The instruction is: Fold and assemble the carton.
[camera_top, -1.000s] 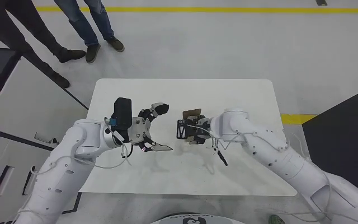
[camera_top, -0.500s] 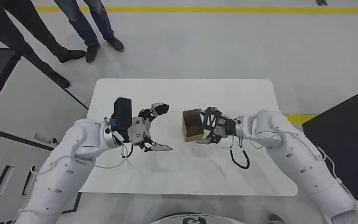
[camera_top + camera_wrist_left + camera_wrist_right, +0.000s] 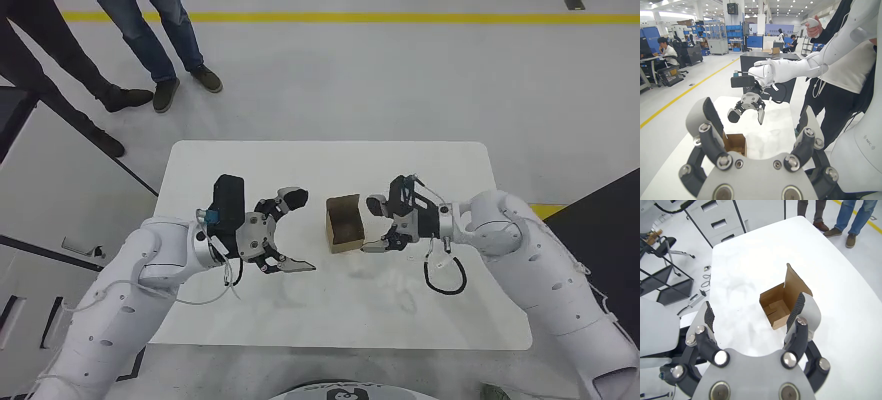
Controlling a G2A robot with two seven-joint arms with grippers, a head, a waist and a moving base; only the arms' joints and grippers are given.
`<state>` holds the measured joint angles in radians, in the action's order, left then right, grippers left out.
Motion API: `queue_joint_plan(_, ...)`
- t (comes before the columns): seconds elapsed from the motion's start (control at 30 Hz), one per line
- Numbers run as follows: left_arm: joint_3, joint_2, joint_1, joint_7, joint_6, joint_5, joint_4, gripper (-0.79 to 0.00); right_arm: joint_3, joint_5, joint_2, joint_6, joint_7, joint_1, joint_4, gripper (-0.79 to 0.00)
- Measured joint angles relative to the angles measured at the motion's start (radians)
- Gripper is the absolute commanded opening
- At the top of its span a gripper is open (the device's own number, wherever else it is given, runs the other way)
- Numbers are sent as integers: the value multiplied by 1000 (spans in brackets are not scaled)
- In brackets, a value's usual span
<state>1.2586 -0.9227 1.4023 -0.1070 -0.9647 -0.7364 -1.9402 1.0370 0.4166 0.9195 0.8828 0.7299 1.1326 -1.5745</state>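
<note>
Carton [image 3: 344, 222] stands upright near the middle of the white tabletop [image 3: 420, 300], between the two arms. It is brown cardboard with its top open. The right wrist view shows the bottom flaps folded in to make a floor, and one tall flap [image 3: 796, 283] rising upright from one wall.

On the robot's right side of the carton, the right tool [image 3: 374, 226] hovers just beside it. Its fingers are spread wide and released, with nothing held between them. From the left wrist view it hangs above the tabletop beyond the carton, fingertips pointing down. Whether its lower fingertip touches the carton's corner cannot be told.

On the other side of the carton, the left tool [image 3: 293, 231] is also released, its two fingers splayed apart and empty. It faces the carton across a stretch of bare tabletop, near it but apart. A black cable loop [image 3: 446, 276] hangs from the right arm behind its wrist.
</note>
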Motion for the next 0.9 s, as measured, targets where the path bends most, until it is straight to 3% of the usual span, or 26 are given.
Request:
queue_joint_plan(0.03,-3,0,0,-10,3,14,1,0,-2,-45,-2,0,31,-8,9,-323)
queue_joint_plan(0.07,-5,1,0,-27,10,34,2,-52,-6,-107,-5,-7,67,-16,23,-600)
queue_joint_plan(0.1,-8,2,1,-41,17,51,4,-711,-8,-155,-6,-14,89,-19,32,-785)
queue_joint_plan(0.13,-9,3,1,-57,26,69,5,-785,-10,-195,-7,-17,102,-20,36,-785)
queue_joint_plan(0.43,-12,4,2,-110,66,68,13,-785,-9,-182,-6,-22,91,-16,39,-785)
queue_joint_plan(0.53,-70,0,6,-226,176,113,41,-785,-9,-245,-5,-65,58,0,87,-785)
queue_joint_plan(0.67,-175,-15,-45,-404,336,305,97,-785,-7,-378,-9,-113,111,-2,149,-785)
queue_joint_plan(0.77,-238,-30,-95,-474,416,417,143,-785,-11,-476,-9,-155,160,-8,185,-785)
queue_joint_plan(0.9,-259,-37,-134,-499,455,417,163,-785,-13,-520,-8,-168,180,-14,201,-785)
